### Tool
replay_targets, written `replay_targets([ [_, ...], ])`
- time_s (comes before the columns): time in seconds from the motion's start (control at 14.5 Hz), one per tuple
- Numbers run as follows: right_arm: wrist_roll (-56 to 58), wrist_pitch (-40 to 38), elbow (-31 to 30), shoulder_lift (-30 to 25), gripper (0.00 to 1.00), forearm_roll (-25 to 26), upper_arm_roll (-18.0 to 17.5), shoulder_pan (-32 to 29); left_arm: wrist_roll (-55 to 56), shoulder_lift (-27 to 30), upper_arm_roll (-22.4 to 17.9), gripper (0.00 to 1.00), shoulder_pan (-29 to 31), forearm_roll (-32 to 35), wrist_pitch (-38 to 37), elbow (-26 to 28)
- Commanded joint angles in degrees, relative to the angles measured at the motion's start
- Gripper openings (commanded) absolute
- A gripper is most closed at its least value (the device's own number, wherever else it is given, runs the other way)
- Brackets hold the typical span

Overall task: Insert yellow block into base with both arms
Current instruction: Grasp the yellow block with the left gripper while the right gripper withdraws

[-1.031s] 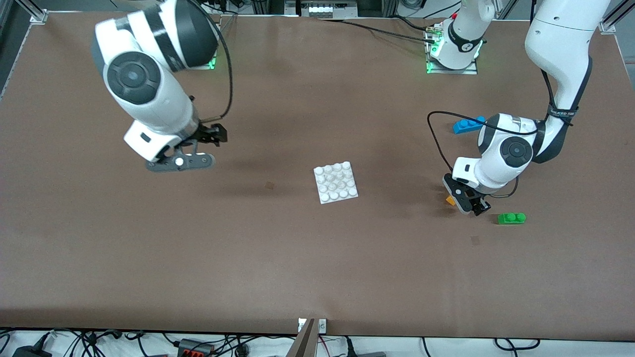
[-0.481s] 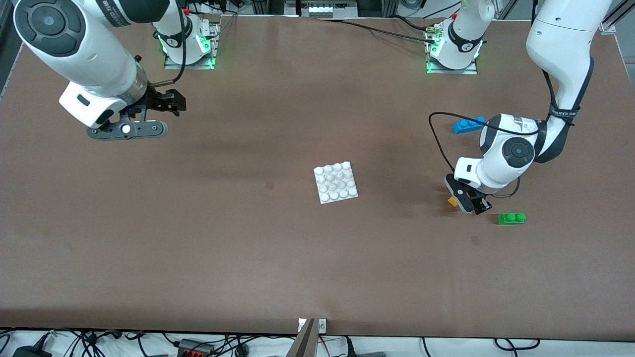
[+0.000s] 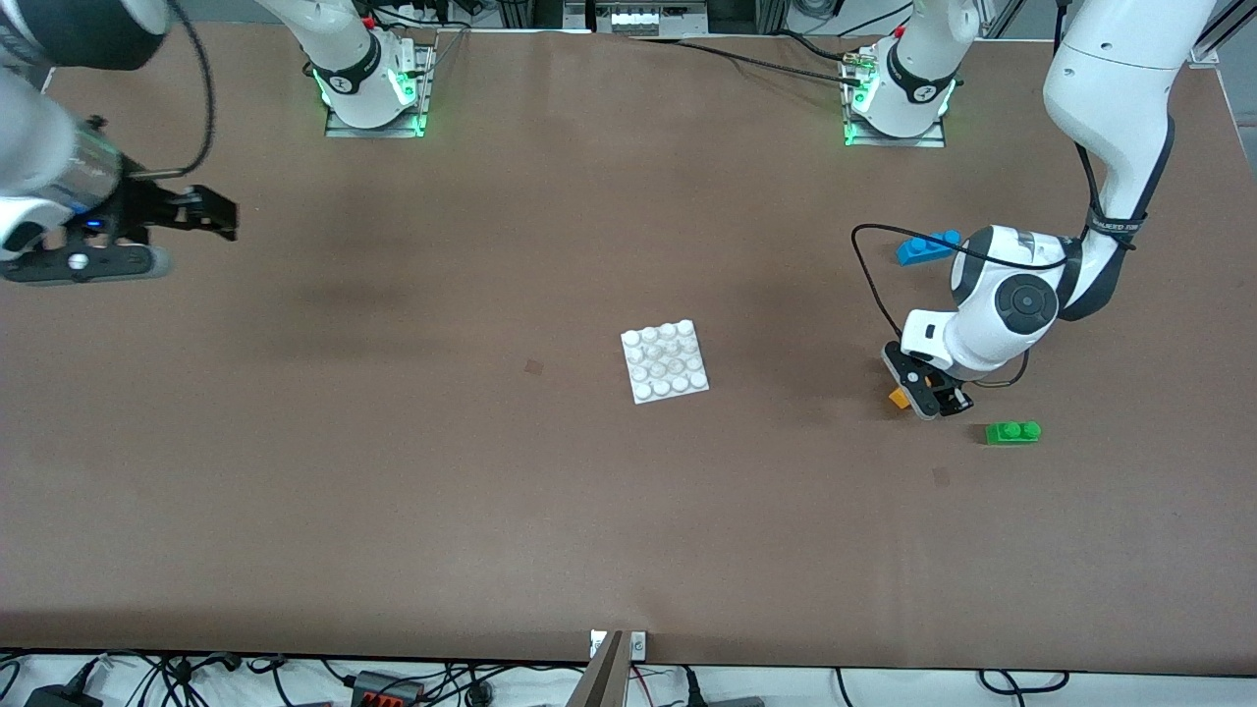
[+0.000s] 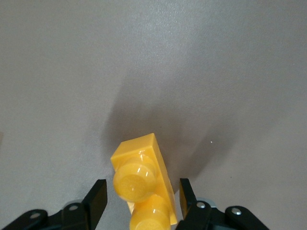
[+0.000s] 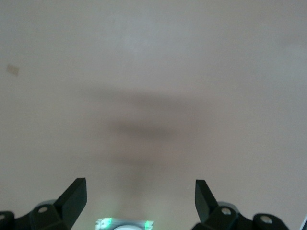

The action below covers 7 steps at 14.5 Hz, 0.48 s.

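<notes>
The yellow block [image 3: 896, 398] lies on the table toward the left arm's end, mostly hidden under the left hand. In the left wrist view the yellow block [image 4: 141, 179] sits between the fingers with a small gap on each side. My left gripper [image 3: 938, 403] [image 4: 141, 196] is low over the block and open around it. The white base [image 3: 666, 360] lies flat mid-table, with nothing on it. My right gripper [image 3: 211, 211] [image 5: 139, 201] is wide open and empty, up over the table near the right arm's end.
A green two-stud brick [image 3: 1012, 432] lies close beside the left hand, slightly nearer the front camera. A blue brick [image 3: 927, 247] lies farther from the camera, by the left arm's elbow. The brown table [image 3: 491, 491] is bare elsewhere.
The right arm has swung far out toward its own end of the table, away from the base. The left gripper has barely shifted and stays at the yellow block.
</notes>
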<state>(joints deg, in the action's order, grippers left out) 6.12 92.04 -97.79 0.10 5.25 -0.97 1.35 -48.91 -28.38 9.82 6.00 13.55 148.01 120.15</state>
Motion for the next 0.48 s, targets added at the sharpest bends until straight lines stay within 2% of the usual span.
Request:
replay_targets([
  [0.0,3.6,5.9,-6.0,-3.4,1.0,-0.3,-2.7,-5.8,-0.2,0.7,0.7,0.64,0.5,1.5,-0.1,0.3],
  [0.14,3.7,5.3,-7.6,-3.4,1.0,-0.4,-5.9,-9.8,0.0,0.9,0.8,0.6,0.4,1.5,-0.1,0.3],
  [0.28,3.1,9.6,-7.2,-3.8,1.0,-4.7,-6.0,-10.8,-0.3,1.3,0.8,0.56,-0.1,1.5,-0.2,0.2],
  [0.41,3.4,11.9,-7.1,-5.5,1.0,-5.5,-5.6,-10.8,-0.6,1.4,0.8,0.5,-0.1,1.5,-1.0,0.0],
])
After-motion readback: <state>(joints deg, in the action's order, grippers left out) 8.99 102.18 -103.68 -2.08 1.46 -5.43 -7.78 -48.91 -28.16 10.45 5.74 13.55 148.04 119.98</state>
